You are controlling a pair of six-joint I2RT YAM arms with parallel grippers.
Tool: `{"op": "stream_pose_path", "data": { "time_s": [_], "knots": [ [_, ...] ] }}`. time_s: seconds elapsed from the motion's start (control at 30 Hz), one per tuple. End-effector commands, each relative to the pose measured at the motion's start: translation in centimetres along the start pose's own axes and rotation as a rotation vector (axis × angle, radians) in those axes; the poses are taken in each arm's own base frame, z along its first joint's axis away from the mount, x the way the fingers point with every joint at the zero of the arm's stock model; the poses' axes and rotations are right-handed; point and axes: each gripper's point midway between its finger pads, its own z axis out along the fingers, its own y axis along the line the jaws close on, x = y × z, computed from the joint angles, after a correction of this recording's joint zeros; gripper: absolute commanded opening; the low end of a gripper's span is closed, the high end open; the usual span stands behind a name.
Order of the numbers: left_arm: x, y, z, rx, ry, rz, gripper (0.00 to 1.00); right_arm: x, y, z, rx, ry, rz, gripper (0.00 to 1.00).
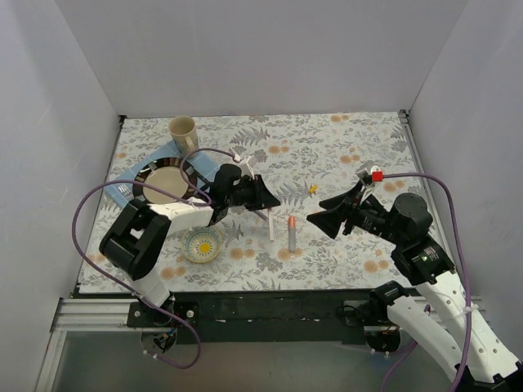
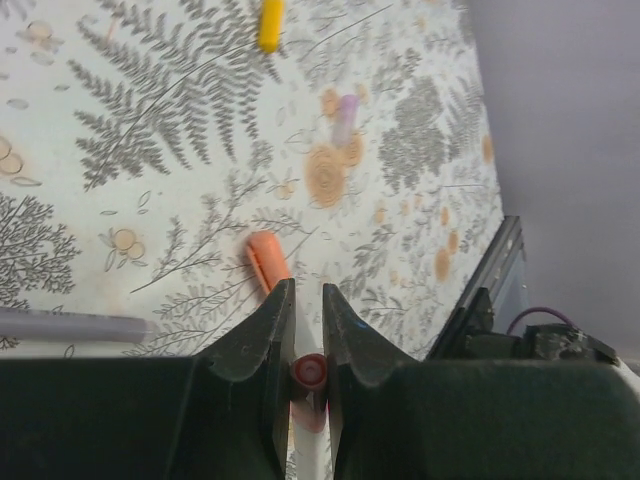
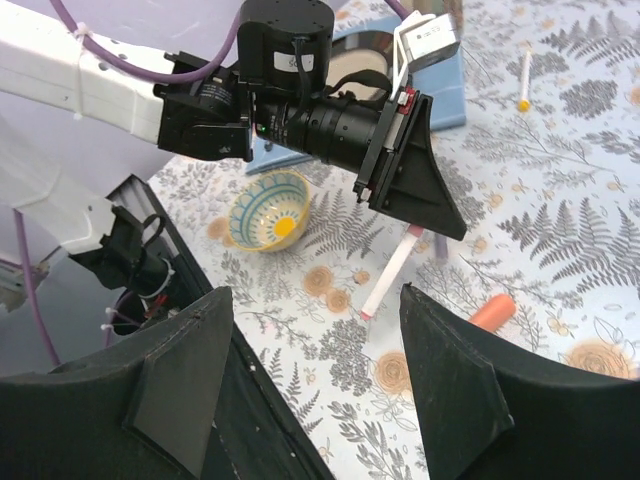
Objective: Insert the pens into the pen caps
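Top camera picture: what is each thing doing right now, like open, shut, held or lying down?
left fingers, shut on the pink-tipped pen.
right fingers, open, holding nothing.
pink-tipped pen, held, slanting downwards.
orange-ended pen, lying flat, free.
yellow-ended pen, lying flat, free.
cup, standing upright.
bowl, right way up.

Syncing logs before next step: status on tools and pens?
Left tool shut on pink-tipped pen. Right tool open, empty. Orange-ended pen lies loose between them; nothing blocking seen.
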Motion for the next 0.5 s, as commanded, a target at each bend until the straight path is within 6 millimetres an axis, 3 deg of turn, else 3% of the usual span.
{"op": "stream_pose_path", "data": {
  "time_s": [0.0,0.27,0.4,0.47],
  "knots": [
    [0.8,0.6,2.2,-0.073,0.012,0.043,0.02,0.6,-1.6,0.2,0.076,0.025,-0.006,0.74],
    [3.4,3.2,4.3,-0.147,0.086,0.024,0.13,1.1,-2.3,0.5,0.099,0.047,0.0,0.74],
    [3.8,3.9,4.2,-0.184,0.097,0.003,0.35,1.2,-3.1,0.4,0.145,0.058,0.01,0.74],
    [3.3,3.6,4.0,-0.186,0.084,0.005,0.41,1.5,-3.9,0.2,0.2,0.082,0.03,0.73]
  ]
}}
